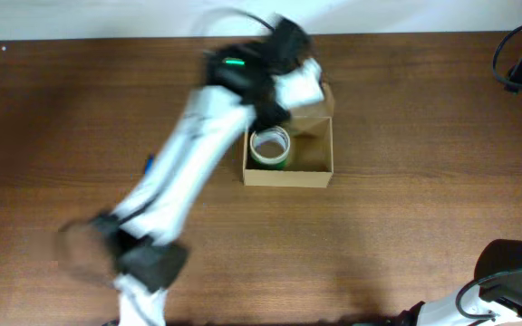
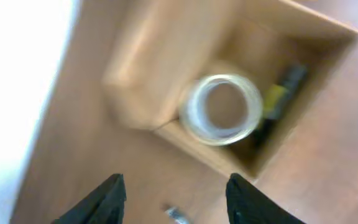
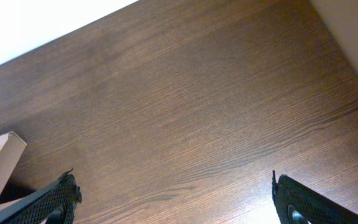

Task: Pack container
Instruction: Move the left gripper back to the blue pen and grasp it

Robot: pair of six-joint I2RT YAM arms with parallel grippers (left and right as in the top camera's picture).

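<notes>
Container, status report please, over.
Left gripper open, by container. Right gripper open, over table. Flap open, tape roll inside. Nothing blocking.

left arm (image 1: 198, 154) blurred | far-left corner of box (image 1: 311, 167) hidden by it | dark item (image 2: 279, 99) in box blurred, unidentified | right gripper (image 3: 173, 190) cut off by frame edge

The container (image 1: 288, 176) sits on the table (image 1: 424, 127), near its middle. A tape roll (image 1: 270, 148) lies inside it, in the left half. The left arm (image 1: 198, 154) reaches over its rear-left corner; the right arm (image 1: 506, 272) is well apart, near right.
</notes>
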